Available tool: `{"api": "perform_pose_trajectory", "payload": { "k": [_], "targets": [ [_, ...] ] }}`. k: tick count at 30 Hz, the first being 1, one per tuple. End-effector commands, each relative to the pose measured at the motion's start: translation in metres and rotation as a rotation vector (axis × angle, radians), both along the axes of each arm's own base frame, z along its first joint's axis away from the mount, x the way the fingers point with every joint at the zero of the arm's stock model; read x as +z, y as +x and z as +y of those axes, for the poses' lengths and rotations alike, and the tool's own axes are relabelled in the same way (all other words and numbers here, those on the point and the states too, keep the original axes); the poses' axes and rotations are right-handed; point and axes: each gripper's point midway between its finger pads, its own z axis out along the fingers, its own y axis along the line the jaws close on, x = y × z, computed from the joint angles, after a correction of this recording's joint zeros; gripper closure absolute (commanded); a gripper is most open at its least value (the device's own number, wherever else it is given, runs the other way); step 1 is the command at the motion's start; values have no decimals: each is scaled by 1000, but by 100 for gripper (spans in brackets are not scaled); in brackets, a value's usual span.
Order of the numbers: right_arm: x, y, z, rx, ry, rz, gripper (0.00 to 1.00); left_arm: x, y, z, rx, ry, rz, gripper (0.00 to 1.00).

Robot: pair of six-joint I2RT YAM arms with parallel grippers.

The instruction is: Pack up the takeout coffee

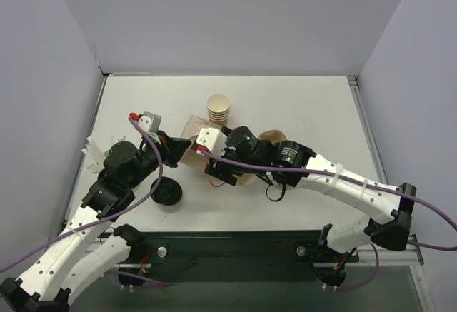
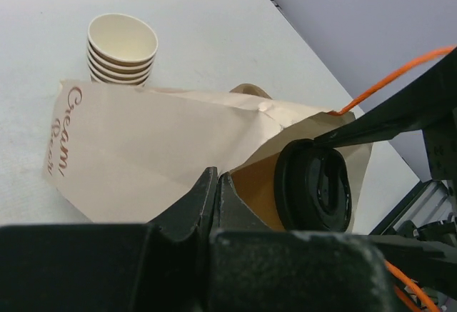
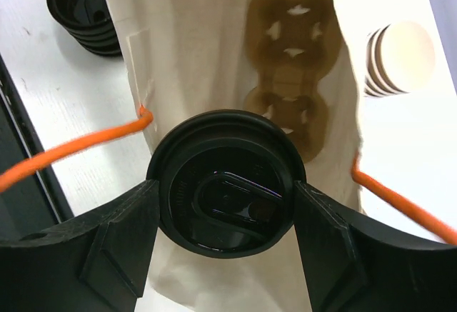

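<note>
White table (image 1: 300,105): we count one paper bag (image 2: 143,162), one stack of nested cups (image 2: 121,48) and one pile of lids (image 3: 75,5). Our right gripper (image 3: 225,208) clasps the takeout coffee (image 3: 225,183), its round black lid facing us, at the bag's mouth. Our left gripper (image 2: 216,198) pinches the bag's lip.

Cup stack (image 1: 218,108): upright, far centre of table (image 1: 307,105).
Black lids (image 1: 166,193): stacked, near left.
Paper bag (image 1: 191,128): beside cup stack, partly under right gripper (image 1: 216,168).
Left gripper (image 1: 183,151): at bag's edge.

A beige paper bag (image 2: 157,148) with orange cord handles (image 3: 71,148) stands on the white table (image 1: 300,105), mouth open, with a brown moulded-pulp cup carrier (image 3: 289,91) inside. A stack of nested tan paper cups (image 2: 121,48) stands just behind it, and a stack of round black plastic lids (image 1: 166,193) sits nearby.
</note>
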Motion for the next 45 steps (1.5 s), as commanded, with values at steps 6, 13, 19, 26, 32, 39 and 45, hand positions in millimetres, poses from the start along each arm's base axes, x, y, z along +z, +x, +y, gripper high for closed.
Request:
{"api": "perform_pose_trajectory", "payload": {
  "k": [6,13,19,26,32,39,45],
  "targets": [
    [-17,7,-7,80,39,-179,50,-11,-16,1,-37,-25,-3,100],
    [5,17,-5,81,65,-282,49,-5,-13,3,-8,-42,27,100],
    [12,16,-4,129,78,-355,48,1,-13,2,1,-80,60,100],
    [-8,30,6,227,46,-349,48,-5,-15,9,22,-40,63,100],
    [-15,48,13,272,13,-389,48,-13,-12,20,78,2,84,100],
    [-29,43,28,354,-29,-394,49,-19,-8,38,182,12,114,100],
    [-39,29,36,363,-60,-372,49,-40,-10,47,224,67,191,71]
  ]
}}
